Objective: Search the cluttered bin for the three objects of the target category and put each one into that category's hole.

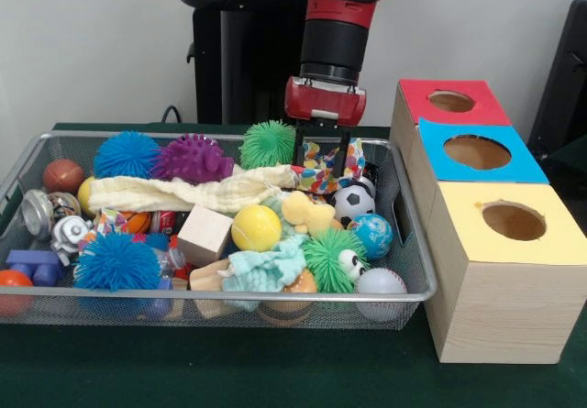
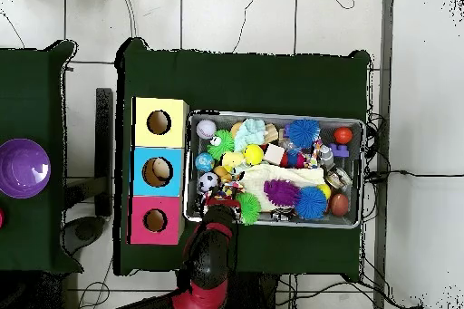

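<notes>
The bin point(image 1: 229, 295) is a silver wire-mesh basket full of toys; it also shows in the overhead view point(image 2: 272, 114). My gripper point(image 1: 322, 159) is low over the bin's far right corner, open. Its fingers point(image 1: 299, 147) stand on either side of a white fabric piece with coloured dots and triangles point(image 1: 323, 171). A second dotted piece point(image 1: 108, 217) lies at the left beside an orange ball, partly buried. I see no third one. The yellow-topped box's round hole point(image 1: 514, 221) is right of the bin, nearest the camera, and in the overhead view point(image 2: 159, 122). There my gripper point(image 2: 219, 198) sits at the bin's lower left corner.
Blue-topped point(image 1: 477, 152) and red-topped point(image 1: 450, 102) boxes stand behind the yellow one. A cream waffle cloth point(image 1: 183, 192), a mint cloth point(image 1: 266, 269), a wooden cube point(image 1: 204, 234), a yellow ball point(image 1: 256, 227) and spiky balls crowd the bin. A purple bowl point(image 2: 23, 168) sits on a side table.
</notes>
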